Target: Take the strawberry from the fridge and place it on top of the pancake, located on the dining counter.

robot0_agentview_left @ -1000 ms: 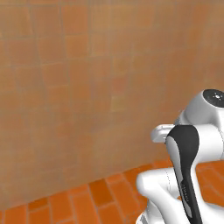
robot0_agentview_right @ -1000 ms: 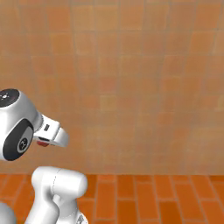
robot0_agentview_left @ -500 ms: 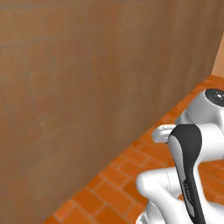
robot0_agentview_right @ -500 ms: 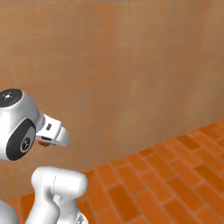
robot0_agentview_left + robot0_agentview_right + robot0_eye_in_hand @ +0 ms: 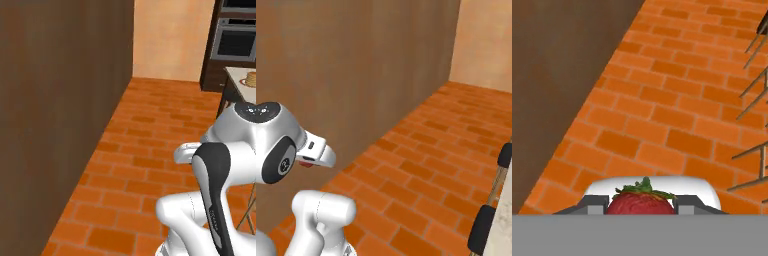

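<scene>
In the left base view, a tall brown tiled wall (image 5: 60,110) is seen along the left, with a brick floor (image 5: 150,145) running beside it toward the far wall and a built-in oven (image 5: 235,40). At the far right edge, a corner of the dining counter (image 5: 239,79) is visible, and the pancake (image 5: 251,77) is seen resting on a plate (image 5: 245,82) near that corner; it is judged to be the place where the fruit is meant to go, and it lies well apart from the arm. In the right base view, the same tiled wall (image 5: 351,75) is seen on the left and dark padded stool parts (image 5: 491,210) at the right edge; a small patch of red is seen under the white hand of the arm, which is taken to be the strawberry (image 5: 305,162) carried there. In the hand view, the strawberry (image 5: 641,202) is seen with its green leaves uppermost, clamped between the two dark fingertips of the gripper (image 5: 641,206), which is closed on it. The fruit is held low and close to the hand, apparently so that it is kept secure while the base is driven toward the counter. Thin stool legs (image 5: 752,150) are seen on the right over the bricks.
</scene>
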{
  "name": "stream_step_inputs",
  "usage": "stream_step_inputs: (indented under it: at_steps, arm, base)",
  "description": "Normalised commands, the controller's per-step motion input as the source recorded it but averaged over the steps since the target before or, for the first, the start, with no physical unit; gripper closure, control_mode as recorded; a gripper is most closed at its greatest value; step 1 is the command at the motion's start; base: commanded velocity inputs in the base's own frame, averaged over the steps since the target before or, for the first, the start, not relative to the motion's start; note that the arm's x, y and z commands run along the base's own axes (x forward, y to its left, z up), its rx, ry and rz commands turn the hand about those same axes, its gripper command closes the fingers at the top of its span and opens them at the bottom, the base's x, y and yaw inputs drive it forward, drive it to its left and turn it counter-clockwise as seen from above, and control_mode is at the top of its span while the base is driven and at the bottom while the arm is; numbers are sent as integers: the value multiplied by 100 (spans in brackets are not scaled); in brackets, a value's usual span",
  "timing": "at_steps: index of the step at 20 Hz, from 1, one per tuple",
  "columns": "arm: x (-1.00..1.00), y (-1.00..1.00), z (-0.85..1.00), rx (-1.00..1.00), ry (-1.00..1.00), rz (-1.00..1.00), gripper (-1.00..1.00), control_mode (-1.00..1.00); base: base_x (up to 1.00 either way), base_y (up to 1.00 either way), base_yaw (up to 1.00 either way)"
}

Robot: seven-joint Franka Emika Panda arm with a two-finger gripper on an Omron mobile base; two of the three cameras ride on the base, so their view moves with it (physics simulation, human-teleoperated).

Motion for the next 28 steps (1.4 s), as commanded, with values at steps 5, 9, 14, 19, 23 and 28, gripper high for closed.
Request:
stream_step_inputs:
  at_steps: [5, 9, 14, 19, 23, 28]
  arm:
    - [0, 0, 0, 0, 0, 0, 100, 100]
    - [0, 0, 0, 0, 0, 0, 100, 100]
    - [0, 0, 0, 0, 0, 0, 100, 100]
    - [0, 0, 0, 0, 0, 0, 100, 100]
    - [0, 0, 0, 0, 0, 0, 100, 100]
    - [0, 0, 0, 0, 0, 0, 100, 100]
  base:
    - [90, 20, -67]
    - [95, 70, -65]
    - [100, 76, -63]
    - [100, 75, -64]
    - [100, 75, -64]
    - [100, 76, -62]
